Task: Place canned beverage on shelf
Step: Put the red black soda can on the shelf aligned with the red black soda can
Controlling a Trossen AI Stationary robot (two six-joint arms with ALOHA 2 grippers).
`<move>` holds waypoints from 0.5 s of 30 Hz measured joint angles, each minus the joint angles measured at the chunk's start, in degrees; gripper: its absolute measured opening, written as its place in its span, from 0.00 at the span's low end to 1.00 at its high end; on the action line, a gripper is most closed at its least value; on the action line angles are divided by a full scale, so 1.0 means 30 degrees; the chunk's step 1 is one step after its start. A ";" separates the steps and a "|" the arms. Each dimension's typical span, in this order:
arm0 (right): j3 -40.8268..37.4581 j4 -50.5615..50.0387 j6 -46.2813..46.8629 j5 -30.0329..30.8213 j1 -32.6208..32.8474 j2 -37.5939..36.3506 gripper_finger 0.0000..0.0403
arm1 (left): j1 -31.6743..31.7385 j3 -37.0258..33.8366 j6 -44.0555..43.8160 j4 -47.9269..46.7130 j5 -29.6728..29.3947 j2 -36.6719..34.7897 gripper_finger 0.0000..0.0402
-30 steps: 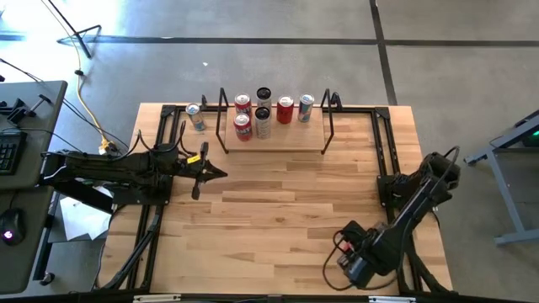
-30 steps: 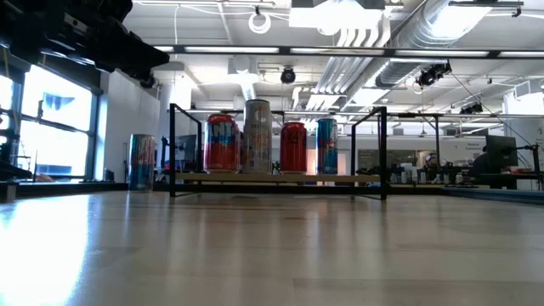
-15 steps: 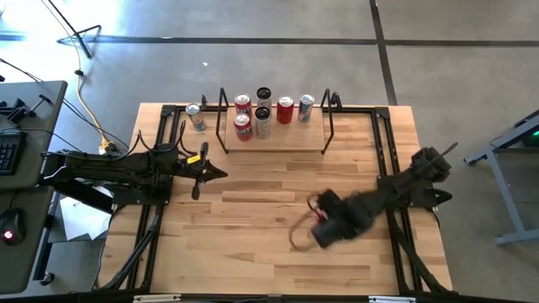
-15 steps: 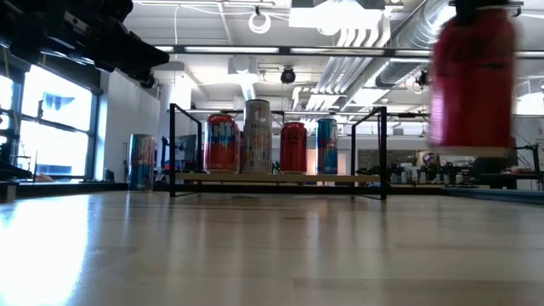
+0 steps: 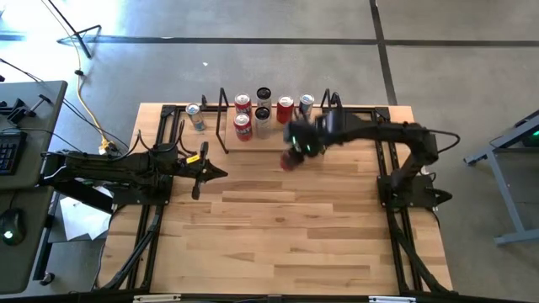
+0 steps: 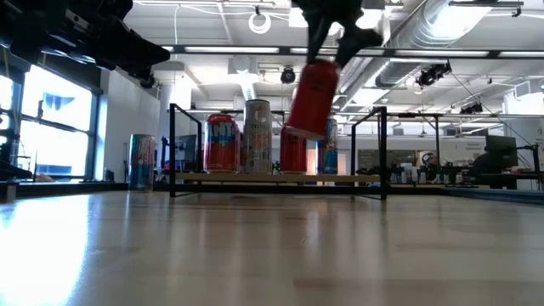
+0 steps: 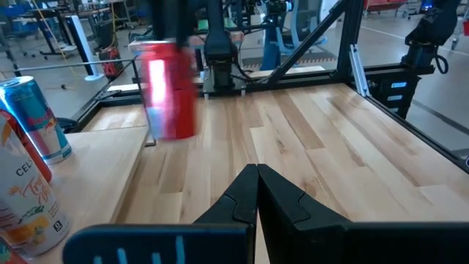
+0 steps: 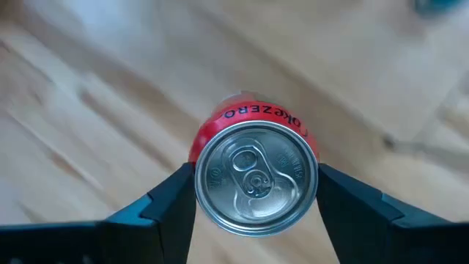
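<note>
My right gripper (image 5: 296,151) holds a red can (image 6: 312,99) in the air just in front of the shelf (image 5: 253,145), a low light-wood board with a black wire upright (image 5: 328,118) at each end, near the table's far edge. Several cans (image 5: 263,114) stand on the board. The held can's silver top (image 8: 256,180) faces the right wrist camera, and the can (image 7: 167,88) also shows blurred in the left wrist view. My left gripper (image 5: 221,174) waits shut at the table's left, pointing toward the right edge. My right gripper pinches the red can's side wall just under its top rim (image 8: 199,172), one finger (image 8: 172,205) on each side. The fingers come from above, pointing steeply down. The can hangs below them, clear of the table and tilted, its bottom swung toward the table's left.
One more can (image 5: 195,116) stands on the table left of the shelf. Black frame rails (image 5: 387,151) run along the table's left and right sides. Bare wood (image 5: 278,227) fills the middle and near part. A desk with a keyboard (image 5: 8,151) stands beyond the left edge.
My right gripper has swung fast from the table's near right corner toward the far edge and leftward to the shelf's front, rising and rolling as it went. The red can has travelled with it, clear of the table, and now hangs tilted.
</note>
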 joint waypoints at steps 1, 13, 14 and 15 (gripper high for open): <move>0.0002 0.0767 -0.0667 -0.0322 -0.0673 0.0058 0.57 | 0.0000 -0.0002 0.0000 0.0018 0.0000 0.0004 0.00; 0.1376 0.2769 -0.4425 -0.1796 -0.4233 0.2204 0.57 | 0.0000 -0.0005 0.0219 0.0211 -0.0007 0.0000 0.00; 0.1764 0.2727 -0.4578 -0.1865 -0.4323 0.2500 0.57 | 0.0006 -0.0004 0.0211 0.0228 -0.0007 0.0000 0.00; 0.2179 0.2584 -0.4680 -0.1903 -0.4420 0.2787 0.57 | 0.0001 -0.0004 0.0204 0.0227 -0.0007 0.0000 0.00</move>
